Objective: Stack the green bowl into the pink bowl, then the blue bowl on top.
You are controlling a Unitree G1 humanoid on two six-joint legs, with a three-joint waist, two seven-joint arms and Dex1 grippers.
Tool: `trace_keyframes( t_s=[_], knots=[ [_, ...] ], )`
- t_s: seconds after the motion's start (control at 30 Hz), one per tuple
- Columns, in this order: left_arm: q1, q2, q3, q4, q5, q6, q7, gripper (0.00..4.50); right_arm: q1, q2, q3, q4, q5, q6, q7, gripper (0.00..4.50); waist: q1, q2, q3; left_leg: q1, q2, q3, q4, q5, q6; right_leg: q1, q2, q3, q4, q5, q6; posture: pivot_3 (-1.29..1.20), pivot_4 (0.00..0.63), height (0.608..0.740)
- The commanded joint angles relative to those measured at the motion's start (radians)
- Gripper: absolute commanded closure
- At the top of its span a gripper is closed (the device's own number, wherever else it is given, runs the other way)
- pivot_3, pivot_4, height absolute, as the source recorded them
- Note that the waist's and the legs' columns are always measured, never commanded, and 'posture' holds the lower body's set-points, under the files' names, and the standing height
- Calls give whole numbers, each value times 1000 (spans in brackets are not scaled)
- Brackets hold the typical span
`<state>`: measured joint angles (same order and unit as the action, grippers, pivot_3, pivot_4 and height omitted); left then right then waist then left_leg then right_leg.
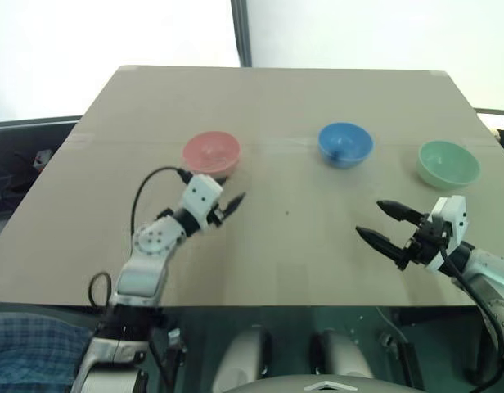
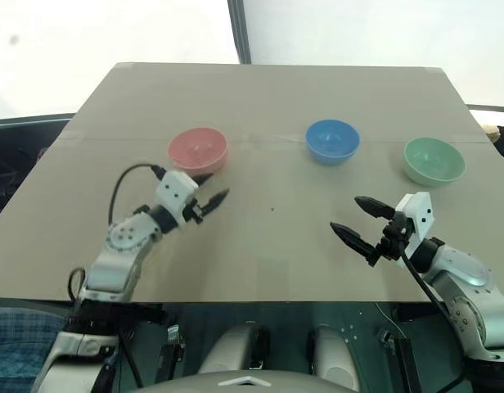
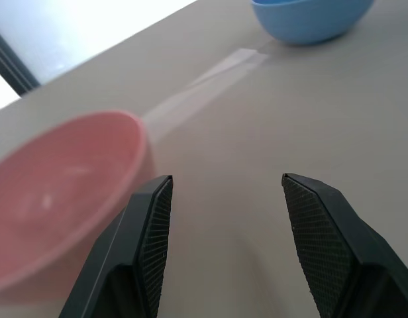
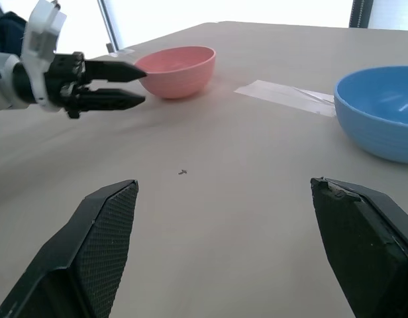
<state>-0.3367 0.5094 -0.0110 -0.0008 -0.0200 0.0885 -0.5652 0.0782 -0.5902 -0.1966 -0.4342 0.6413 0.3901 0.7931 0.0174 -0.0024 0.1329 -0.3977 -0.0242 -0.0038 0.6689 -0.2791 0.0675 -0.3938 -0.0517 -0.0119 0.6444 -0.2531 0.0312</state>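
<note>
left gripper [image 1: 232,205] hovered level, fingers parted and empty, just short of the pink bowl [image 1: 211,152]. right gripper [image 1: 381,223] was spread wide, empty, near the table's [image 1: 276,98] front edge. blue bowl [image 1: 345,143] sat mid-table, green bowl [image 1: 448,163] by the right edge.

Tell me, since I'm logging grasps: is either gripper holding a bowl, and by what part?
Nothing is held. Left gripper and right gripper are both open and empty.
</note>
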Motion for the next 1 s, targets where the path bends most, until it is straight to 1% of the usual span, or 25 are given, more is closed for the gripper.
trace_keyframes(
  t_s=[0.03, 0.1, 0.23, 0.37, 0.67, 0.73, 0.83, 0.87, 0.9, 0.93, 0.97, 1.0],
  knots=[
    [-54, 36, -17, -16, 59, 21, 10, 1714, -18, 1, -27, -64, 51, 16, -16, 114, -2, 0, 0, 0, 0, 0, 0, 0, 0, 0, 0, 0, 0, 0, 0, 0, 150, 740],
    [-77, 52, -32, -13, 84, 34, -1, 1714, -22, -1, -26, -75, 63, 20, -18, 114, -3, 0, 0, 0, 0, 0, 0, 2, -3, 0, 0, 0, -1, 0, 0, 0, 150, 740],
    [-106, 82, -57, -11, 121, 90, -22, 1714, -34, 0, -33, -91, 83, 27, -32, 114, -2, 0, 0, -1, 0, 0, -1, 2, -3, 0, 0, 0, -1, 0, 0, 0, 150, 740],
    [-111, 122, -94, -15, 180, 124, -34, 1714, -42, -7, -31, -88, 77, 31, -40, 114, -3, 0, 0, 0, 0, 0, 0, 0, 0, 0, 0, 0, 0, 0, 0, 0, 150, 740],
    [-128, 136, -95, 21, 244, 180, -3, 1714, -48, -9, -31, -77, 65, 28, -44, 114, -2, 0, 0, -1, 0, 0, 0, 0, 0, 0, 0, 0, 0, 0, 0, 0, 150, 740],
    [-147, 134, -102, 63, 248, 167, -6, 1714, -51, -8, -30, -73, 62, 27, -44, 114, -2, 0, 0, -1, 0, 0, 0, 0, 0, 0, 0, 0, 0, 0, 0, 0, 150, 740],
    [-214, 138, -137, 195, 260, 96, -28, 1714, -64, -2, -20, -63, 52, 24, -48, 114, -1, -1, 0, 0, 0, 0, 1, 0, 0, 0, 0, 0, 1, 0, 0, 0, 150, 740],
    [-231, 140, -144, 226, 262, 77, -36, 2230, -67, 0, -17, -61, 49, 23, -48, 0, -1, -1, 0, 0, 0, 0, 1, 0, 0, 0, 0, 0, 1, 0, 0, 0, 150, 740],
    [-251, 143, -152, 257, 262, 60, -52, 2447, -69, 2, -14, -60, 47, 23, -47, 0, -1, -1, 0, 0, 0, 0, 1, 0, 0, 0, 0, 0, 1, 0, 0, 0, 150, 740],
    [-267, 145, -157, 279, 262, 48, -62, 2947, -69, 3, -13, -60, 45, 22, -46, 0, -1, -1, 0, -1, 0, 0, 1, 0, 0, 0, 0, 0, 1, 0, 0, 0, 150, 740],
    [-282, 146, -161, 299, 263, 33, -68, 3142, -69, 4, -13, -61, 44, 22, -46, 0, -1, -1, 0, -1, 0, 0, 1, 0, 0, 0, 0, 0, 1, 0, 0, 0, 150, 740],
    [-296, 148, -165, 317, 266, 17, -72, 3797, -69, 5, -13, -61, 42, 21, -45, 0, -2, -1, 0, -1, 0, 0, 1, 1, -2, -1, 0, 0, 1, 0, 0, 0, 150, 740]
  ],
)
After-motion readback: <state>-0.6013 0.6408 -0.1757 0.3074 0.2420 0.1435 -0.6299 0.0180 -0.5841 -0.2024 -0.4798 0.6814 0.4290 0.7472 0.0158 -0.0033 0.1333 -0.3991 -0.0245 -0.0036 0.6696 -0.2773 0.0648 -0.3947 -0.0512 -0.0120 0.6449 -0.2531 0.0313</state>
